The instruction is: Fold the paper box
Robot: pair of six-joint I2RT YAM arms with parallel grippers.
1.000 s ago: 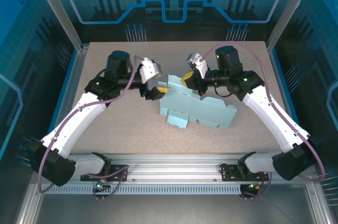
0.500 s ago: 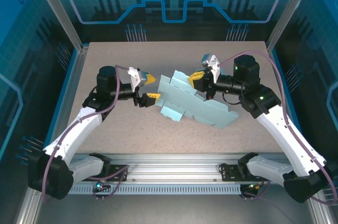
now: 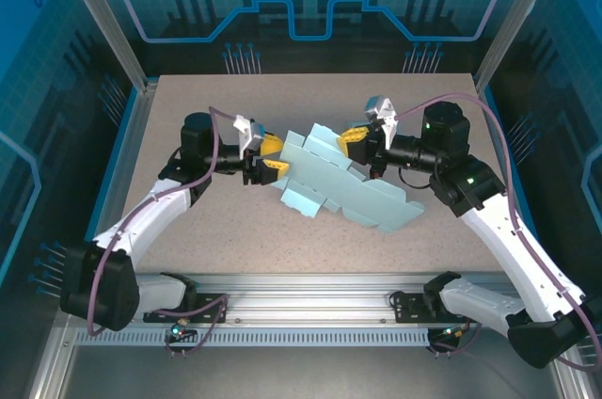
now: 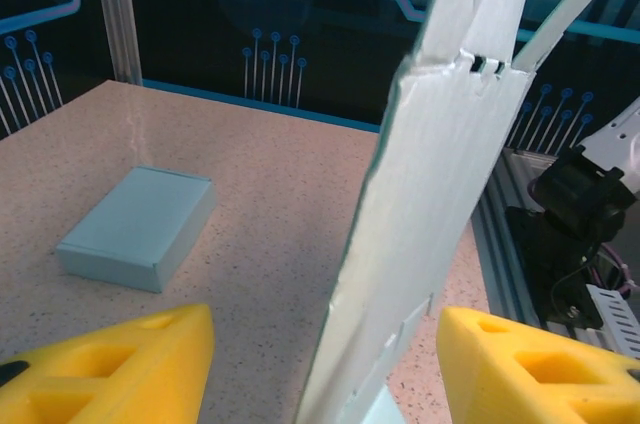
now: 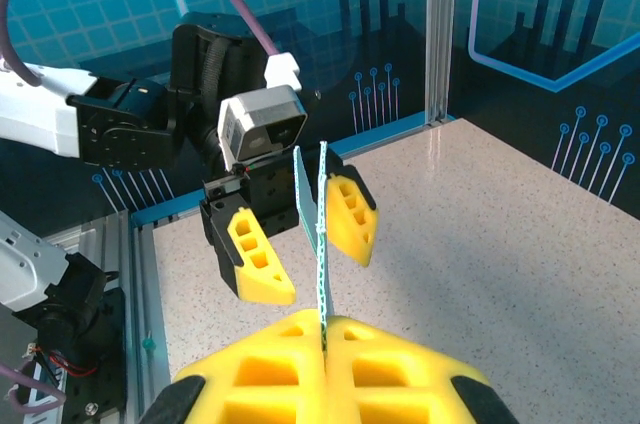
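Partly cropped paper box (image 4: 430,194), edge-on

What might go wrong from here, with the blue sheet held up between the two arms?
1. The right tool pinches the paper box by one edge, so the upright sheet may slip or twist out.
2. The left tool stands open astride the far edge; closing off-centre could crease the sheet away from its fold lines.
3. If both arms then pull apart, the thin sheet might tear.
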